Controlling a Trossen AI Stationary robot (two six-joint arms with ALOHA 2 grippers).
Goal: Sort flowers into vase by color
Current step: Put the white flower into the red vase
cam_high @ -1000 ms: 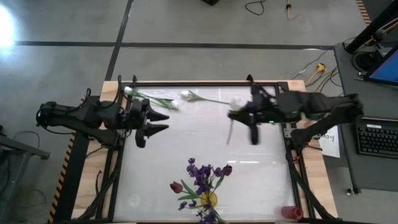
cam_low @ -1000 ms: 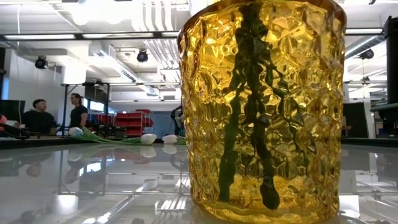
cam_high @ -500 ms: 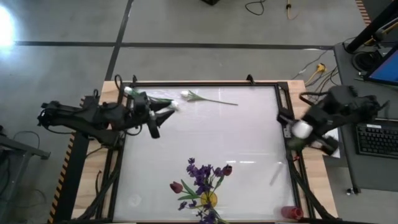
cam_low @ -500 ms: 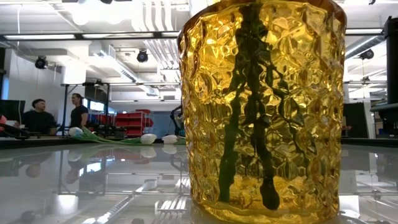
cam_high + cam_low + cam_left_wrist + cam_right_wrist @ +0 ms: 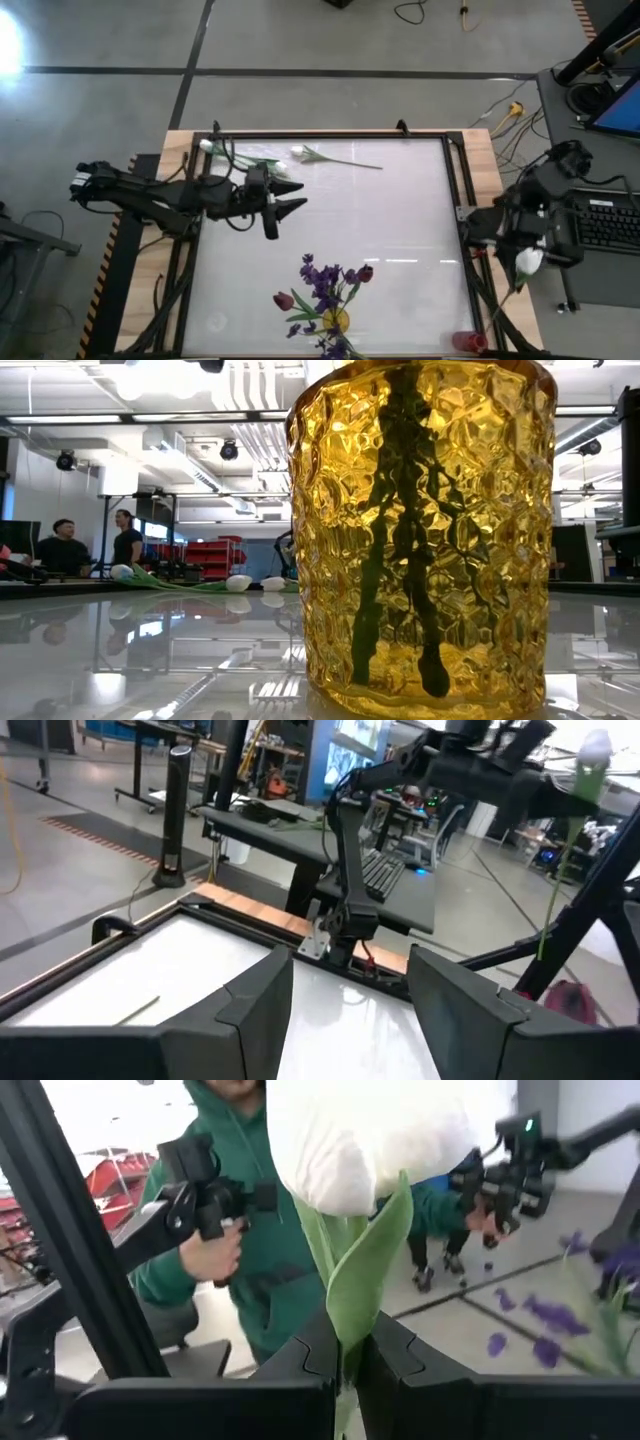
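Observation:
My right gripper (image 5: 523, 246) is out past the table's right edge, shut on a white tulip whose bud (image 5: 528, 262) shows large in the right wrist view (image 5: 370, 1140). My left gripper (image 5: 288, 199) is open over the table's left half, touching nothing (image 5: 350, 1010). Three more white tulips (image 5: 298, 152) lie flat near the far left corner. A yellow glass vase (image 5: 420, 540) stands at the near edge (image 5: 335, 320) and holds purple sprigs (image 5: 322, 280) and dark red tulips (image 5: 284, 300). My right gripper pinches the white tulip between its two fingers (image 5: 300, 1360) on the green stem and leaf just under the bud (image 5: 352, 1305). The tulip is lifted clear. In the left wrist view its bud (image 5: 595, 748) is up and its stem (image 5: 548, 910) hangs below.
A small red container (image 5: 465, 342) sits at the near right corner. A dark frame (image 5: 455, 170) borders the white tabletop. A keyboard (image 5: 605, 222) and desk lie right of the table. A person in a green hoodie (image 5: 250, 1260) stands beyond it, and other people (image 5: 62, 545) are far off.
My right gripper has swung from above the table's far middle out past the right edge, turning as it went and carrying the white tulip clear of the table. My left gripper has moved toward the table's right, away from the tulips lying there.

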